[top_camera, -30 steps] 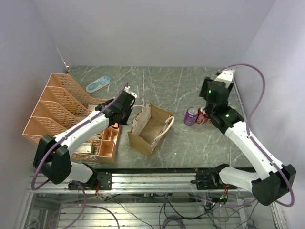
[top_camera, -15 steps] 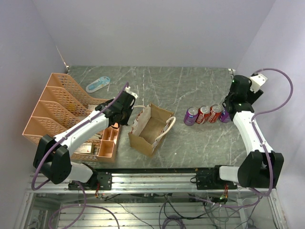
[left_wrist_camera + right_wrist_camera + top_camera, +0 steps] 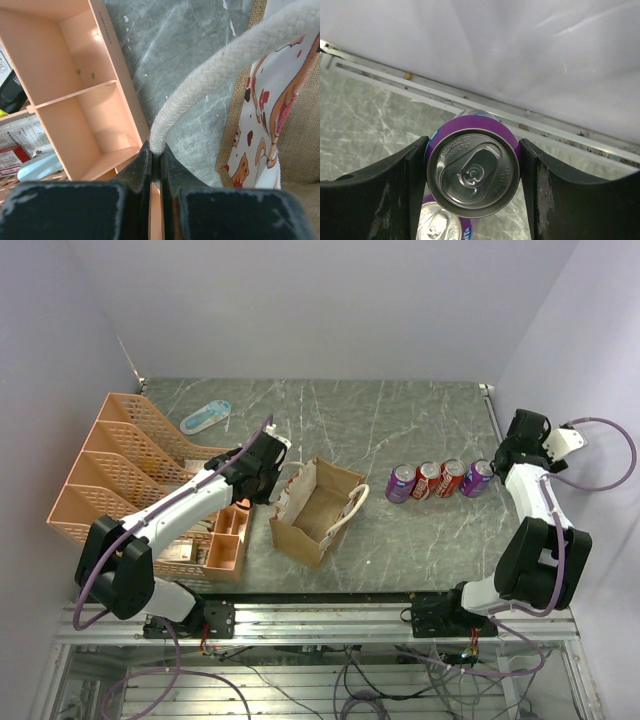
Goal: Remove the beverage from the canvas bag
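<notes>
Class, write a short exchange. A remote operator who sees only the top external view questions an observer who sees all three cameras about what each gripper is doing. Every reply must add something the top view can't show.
Operator: Is the left gripper actually on the bag's handle?
Observer: Yes. In the left wrist view the left gripper is shut on the cream rope handle of the canvas bag.
Operator: And the right gripper, out by the wall?
Observer: In the right wrist view the right gripper has a purple can between its fingers, with the tab unopened. I can't tell whether they press it.
</notes>
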You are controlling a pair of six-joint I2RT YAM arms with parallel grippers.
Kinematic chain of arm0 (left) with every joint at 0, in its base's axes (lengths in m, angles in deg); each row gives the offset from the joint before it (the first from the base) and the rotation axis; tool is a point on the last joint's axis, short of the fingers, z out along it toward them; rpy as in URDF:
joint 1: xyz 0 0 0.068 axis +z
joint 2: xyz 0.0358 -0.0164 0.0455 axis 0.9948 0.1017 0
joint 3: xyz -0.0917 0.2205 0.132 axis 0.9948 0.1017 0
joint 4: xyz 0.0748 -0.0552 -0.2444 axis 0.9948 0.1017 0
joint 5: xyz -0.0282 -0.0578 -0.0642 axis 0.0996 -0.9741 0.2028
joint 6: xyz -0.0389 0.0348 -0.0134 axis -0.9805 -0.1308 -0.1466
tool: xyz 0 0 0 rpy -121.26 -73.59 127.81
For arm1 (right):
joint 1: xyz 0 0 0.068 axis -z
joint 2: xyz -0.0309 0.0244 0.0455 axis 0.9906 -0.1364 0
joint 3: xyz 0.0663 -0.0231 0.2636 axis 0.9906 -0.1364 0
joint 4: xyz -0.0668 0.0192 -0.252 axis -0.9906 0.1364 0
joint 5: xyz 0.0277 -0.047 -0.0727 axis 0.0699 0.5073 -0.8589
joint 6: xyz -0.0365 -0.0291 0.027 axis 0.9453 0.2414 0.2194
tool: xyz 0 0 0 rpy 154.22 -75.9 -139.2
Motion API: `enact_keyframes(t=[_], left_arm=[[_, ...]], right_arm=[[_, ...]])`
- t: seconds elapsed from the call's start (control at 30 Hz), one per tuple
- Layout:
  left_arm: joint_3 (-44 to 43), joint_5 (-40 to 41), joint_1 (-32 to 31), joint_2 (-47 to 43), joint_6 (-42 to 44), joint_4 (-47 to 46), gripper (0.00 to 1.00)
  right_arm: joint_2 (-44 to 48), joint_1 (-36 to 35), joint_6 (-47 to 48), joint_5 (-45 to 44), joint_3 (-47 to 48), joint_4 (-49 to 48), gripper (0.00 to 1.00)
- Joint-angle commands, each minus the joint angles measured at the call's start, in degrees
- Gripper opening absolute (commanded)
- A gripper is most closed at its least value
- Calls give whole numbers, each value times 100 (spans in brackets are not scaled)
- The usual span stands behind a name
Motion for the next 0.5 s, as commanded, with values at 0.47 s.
enact_keyframes(t=[0.47], left_arm=[[-178,42,-48,38,24,-51,7]], right_arm=[[-1113,153,-1184,299,859,907,0]])
